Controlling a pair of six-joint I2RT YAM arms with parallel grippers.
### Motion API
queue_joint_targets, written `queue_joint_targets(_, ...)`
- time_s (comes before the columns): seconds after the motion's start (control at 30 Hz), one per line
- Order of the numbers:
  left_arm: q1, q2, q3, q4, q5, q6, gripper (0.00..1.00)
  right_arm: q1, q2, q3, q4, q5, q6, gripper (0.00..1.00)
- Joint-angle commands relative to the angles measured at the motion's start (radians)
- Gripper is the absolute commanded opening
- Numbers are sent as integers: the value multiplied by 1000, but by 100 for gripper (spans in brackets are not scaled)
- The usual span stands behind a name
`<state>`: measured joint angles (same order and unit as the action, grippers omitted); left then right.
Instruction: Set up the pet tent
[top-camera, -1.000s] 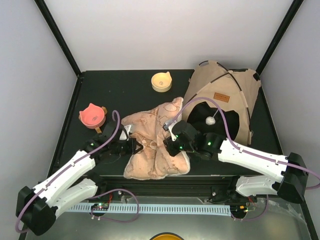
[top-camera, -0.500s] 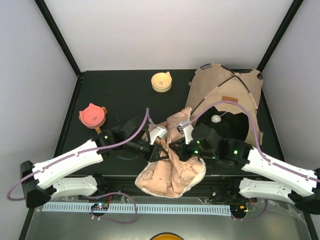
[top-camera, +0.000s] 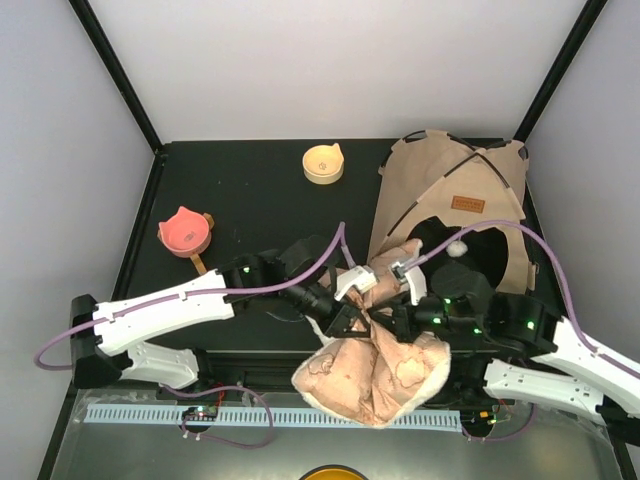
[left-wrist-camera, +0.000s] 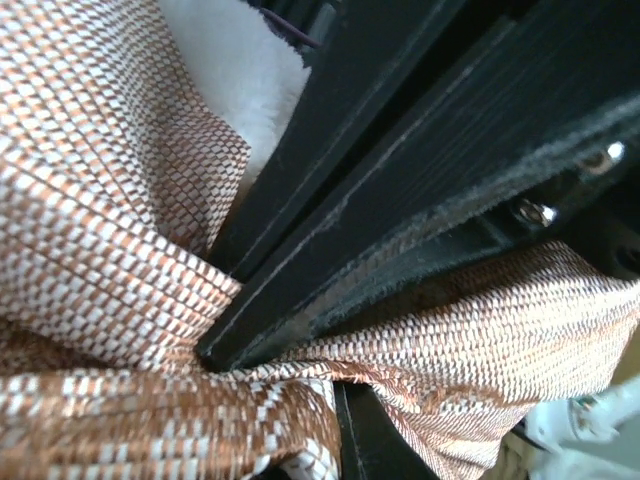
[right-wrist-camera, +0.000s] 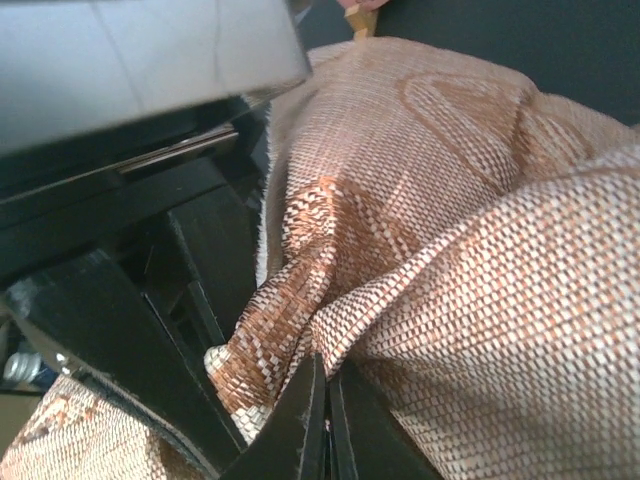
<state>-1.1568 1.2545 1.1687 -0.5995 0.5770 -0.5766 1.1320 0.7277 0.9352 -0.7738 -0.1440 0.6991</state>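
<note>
Black table (top-camera: 250, 200): left gripper (top-camera: 341, 308), right gripper (right-wrist-camera: 324, 378) clamped on pillow (top-camera: 375, 375), partly hiding tent (top-camera: 455, 175).

Pet tent (top-camera: 450, 195) back right; pillow (top-camera: 375, 365) before it; bowl (top-camera: 323, 163) back centre; second bowl (top-camera: 184, 230) left.

The patterned pillow (top-camera: 375, 370) is pinched, bunched, in the left fingers (left-wrist-camera: 400, 200) and the right fingers (right-wrist-camera: 290, 445). The yellow bowl (top-camera: 323, 164) and pink bowl (top-camera: 184, 231) stand on the table (top-camera: 250, 190), well apart from them, beyond and leftward.

Top camera looks steeply down from the near side; both wrist cameras crowd the pillow (top-camera: 385, 375) all three share
</note>
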Motion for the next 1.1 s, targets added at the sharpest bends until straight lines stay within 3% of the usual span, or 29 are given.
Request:
queue_joint_targets(0.0,-39,12,132,365,242,-46,2,18,-41,19,-56,-150,2,4)
queue_joint_targets(0.1,-37,61,84,541,284,-147,2,17,-38,96,-186,-110,25,5)
queue_joint_targets(0.3,-37,310,318,382,292,3,1,18,-16,197,-485,194,118,4)
queue_joint_targets(0.5,-48,545,523,460,375,11,1,18,-54,251,-592,428,238,2)
queue_joint_targets(0.6,-46,664,663,427,390,48,2,18,-94,225,-573,500,247,1)
queue_joint_targets(0.7,-45,787,870,285,366,163,1,18,-99,199,-562,570,254,1)
queue_joint_targets(0.8,-29,848,1005,80,191,277,2,17,-113,104,-465,587,212,1)
queue_joint_targets(0.93,34,832,959,21,64,277,2,-30,-140,-29,-275,590,136,1)
queue_joint_targets(1.07,87,754,823,17,-87,298,2,-216,-114,-95,-113,415,-1,1)
